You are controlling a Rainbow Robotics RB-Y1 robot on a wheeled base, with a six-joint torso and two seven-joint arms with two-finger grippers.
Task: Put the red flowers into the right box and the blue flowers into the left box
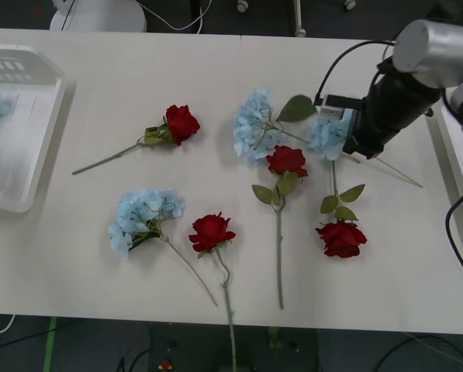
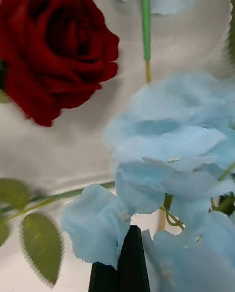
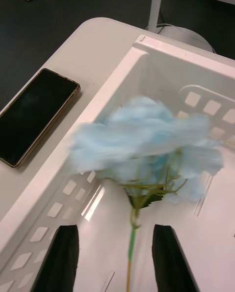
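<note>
We see our right gripper low over the table near its right edge, black fingers pressed together among the petals of a blue flower; two red flowers lie close by, so room there is tight. Our left gripper hangs over the left box at the table's left edge, fingers apart, with a blue flower lying loose in the box between them; a phone lies just beside the box.

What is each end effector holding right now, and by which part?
Right end effector: shut on a blue flower, apparently by its petals. Left end effector: open, holding nothing; a second blue flower lies in the left box.
</note>
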